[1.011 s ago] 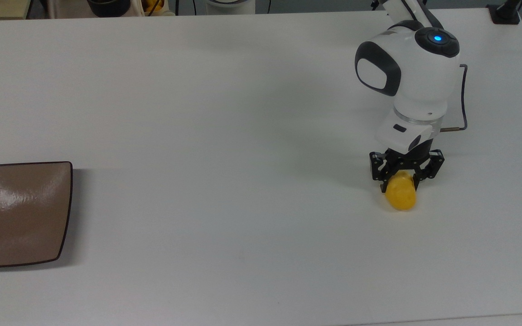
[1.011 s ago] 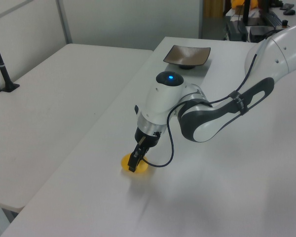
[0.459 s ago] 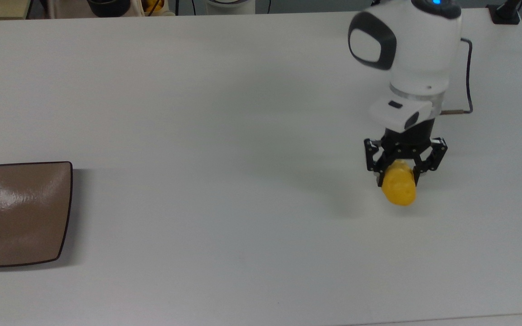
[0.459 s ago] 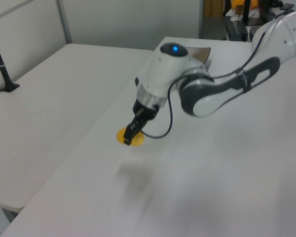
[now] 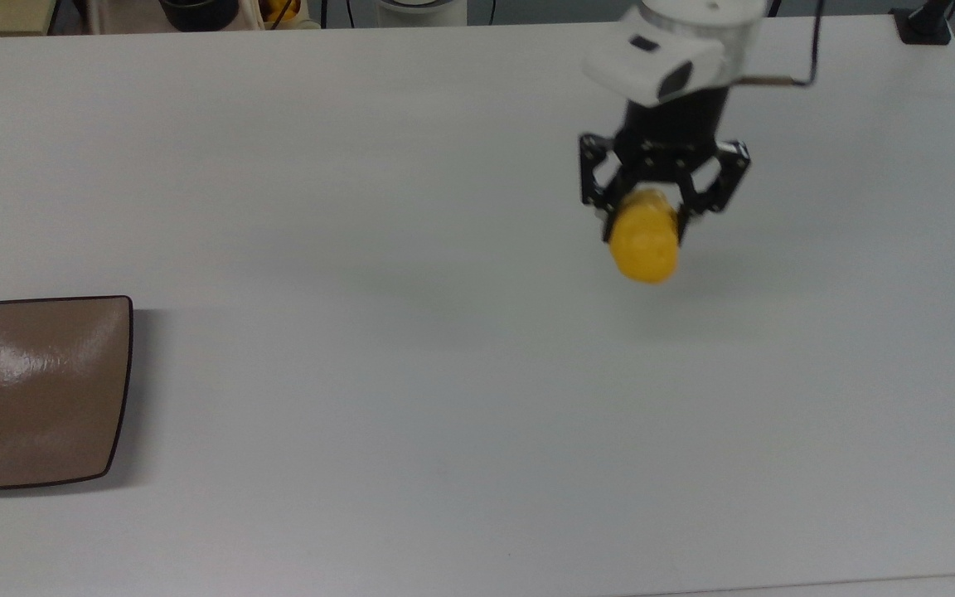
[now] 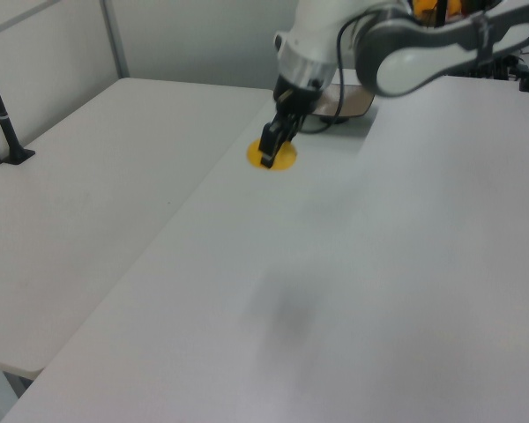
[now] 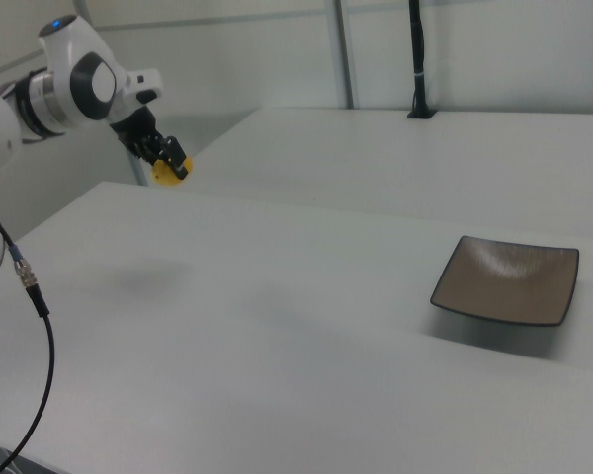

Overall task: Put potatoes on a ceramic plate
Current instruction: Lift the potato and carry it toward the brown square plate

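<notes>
Your tool (image 5: 645, 224) pinches the potato (image 5: 644, 242), apparently airborne; bare counter (image 5: 411, 348) reaches the plate (image 5: 30, 390) at its edge.

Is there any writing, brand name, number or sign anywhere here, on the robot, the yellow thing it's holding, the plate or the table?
None: no readable text, number or sign stands anywhere.
Gripper and its white arm: no lettering to be read.
Yellow potato: plain, no label.
Brown ceramic plate: glossy, only light reflections.
White table: unmarked.
Items past the table's far edge in the top view: too small and cut off to read.
</notes>
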